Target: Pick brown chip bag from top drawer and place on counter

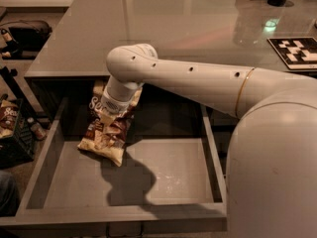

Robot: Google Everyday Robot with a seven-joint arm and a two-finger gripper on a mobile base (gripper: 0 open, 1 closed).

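Bag (106, 135) hung left of centre from the gripper (115, 113), jaws clamped on its top; it needed lifting clear of the drawer (173, 180).

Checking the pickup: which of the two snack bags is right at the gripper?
The brown chip bag in the top drawer, directly under the gripper. The other bag sits in the dark crate far left, outside the drawer.

One cam, high behind arm (198, 78), facing down-fwd at top drawer (171, 180), tool (115, 113) over its back-left.
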